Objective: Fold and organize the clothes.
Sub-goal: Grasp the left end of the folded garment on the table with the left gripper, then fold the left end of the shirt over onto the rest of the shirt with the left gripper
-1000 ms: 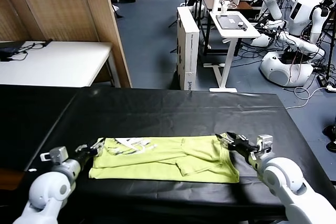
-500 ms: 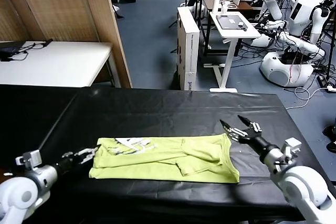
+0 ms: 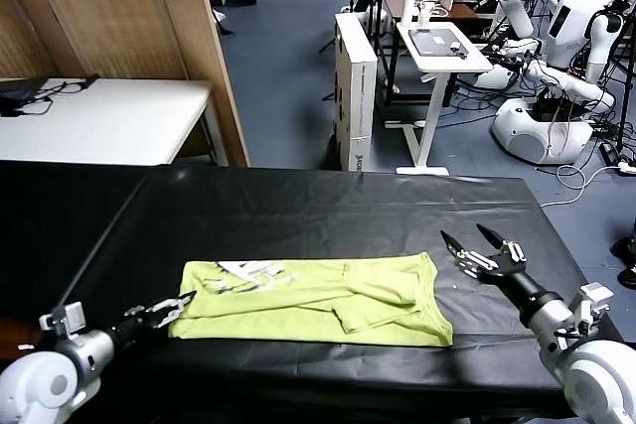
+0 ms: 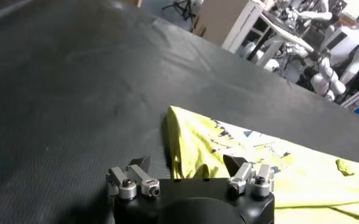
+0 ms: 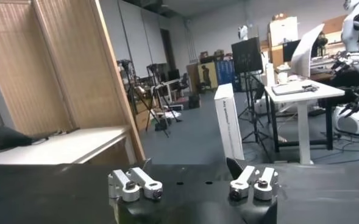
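Lime cotton, the T-shirt (image 3: pixel 313 300) lies folded at six o'clock on my black worktop (image 3: pixel 328 206). Only my right arm has drawn back off the shirt: my left pincer (image 3: pixel 177 305) at eight, my right pincer (image 3: pixel 477 247) at four, each spread, holding nothing. White table (image 3: pixel 99 118) and parked robots (image 3: pixel 556 37) beyond.

A black-covered desk (image 3: pixel 298 206) fills the near field, its cloth faintly wrinkled. One thing lies directly on it: a lime yellow-green T-shirt (image 3: pixel 318 300), folded into a long flat band toward the six o'clock edge, running from nine to three o'clock. A white printed graphic (image 3: pixel 248 270) shows at its nine o'clock end.
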